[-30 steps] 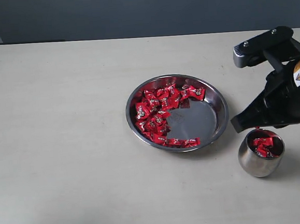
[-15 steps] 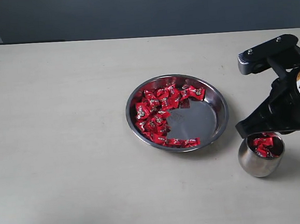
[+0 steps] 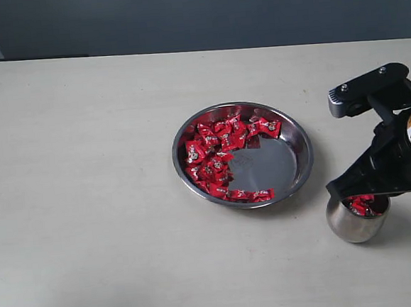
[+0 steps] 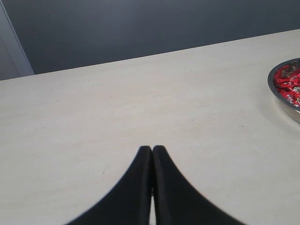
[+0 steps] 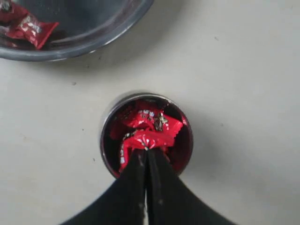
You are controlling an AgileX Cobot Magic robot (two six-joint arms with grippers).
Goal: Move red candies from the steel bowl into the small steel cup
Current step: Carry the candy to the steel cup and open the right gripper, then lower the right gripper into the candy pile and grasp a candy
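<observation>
The steel bowl (image 3: 306,145) sits mid-table with red candies (image 3: 216,152) heaped on its left side. To its right stands the small steel cup (image 3: 350,227), with red candies (image 3: 364,206) inside. My right gripper (image 5: 146,151) hangs right over the cup's mouth (image 5: 106,125), its tips shut on the twisted end of a red candy (image 5: 152,138) that lies on top of the others in the cup. In the left wrist view my left gripper (image 4: 152,148) is shut and empty above bare tabletop, well away from the bowl's rim (image 4: 281,97).
The beige table ends at a dark wall at the back. The bowl's edge (image 5: 93,40), with two candies (image 5: 28,28) in it, lies close beside the cup in the right wrist view.
My right gripper has come down and slightly right with the candy, from just above the cup to its mouth. The bowl, the cup and the left gripper have not moved.
</observation>
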